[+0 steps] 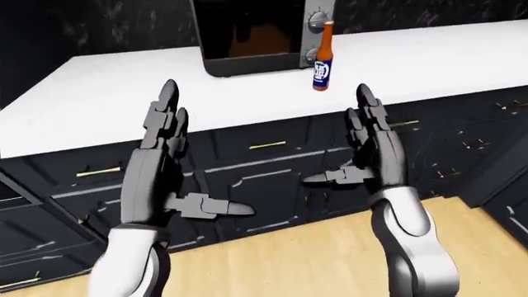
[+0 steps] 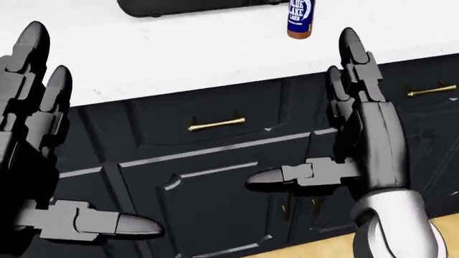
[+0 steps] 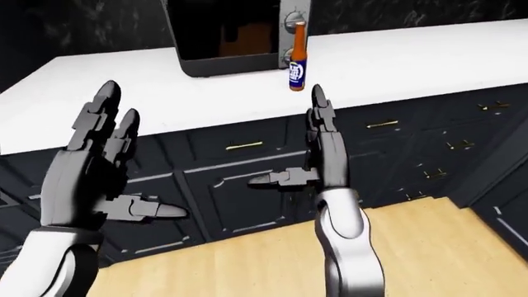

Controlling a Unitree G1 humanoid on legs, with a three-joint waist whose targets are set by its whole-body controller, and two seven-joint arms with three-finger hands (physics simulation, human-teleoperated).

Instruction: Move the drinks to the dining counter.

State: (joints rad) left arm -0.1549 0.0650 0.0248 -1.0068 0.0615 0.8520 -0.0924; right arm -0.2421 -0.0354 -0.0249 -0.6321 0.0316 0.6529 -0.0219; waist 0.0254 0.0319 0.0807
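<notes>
1. One bottle (image 1: 322,57) stands upright on the tabletop (image 1: 445,55), well in from its near edge, beside the microwave (image 1: 255,37).
2. Both hands, left hand (image 1: 156,167) and right hand (image 1: 371,151), are spread, empty, in front of that edge.
3. A hasty reach probably topples the tall, narrow bottle.

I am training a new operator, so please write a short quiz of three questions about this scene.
1. True or false: the bottle stands upright on the white counter.
2. Which hand is nearer the bottle in the left-eye view: A) left hand, B) right hand?
3. Which appliance stands just left of the bottle in the eye views?

Key:
1. True.
2. B; both hands are open and empty.
3. The dark microwave, with two round knobs beside its door.
</notes>
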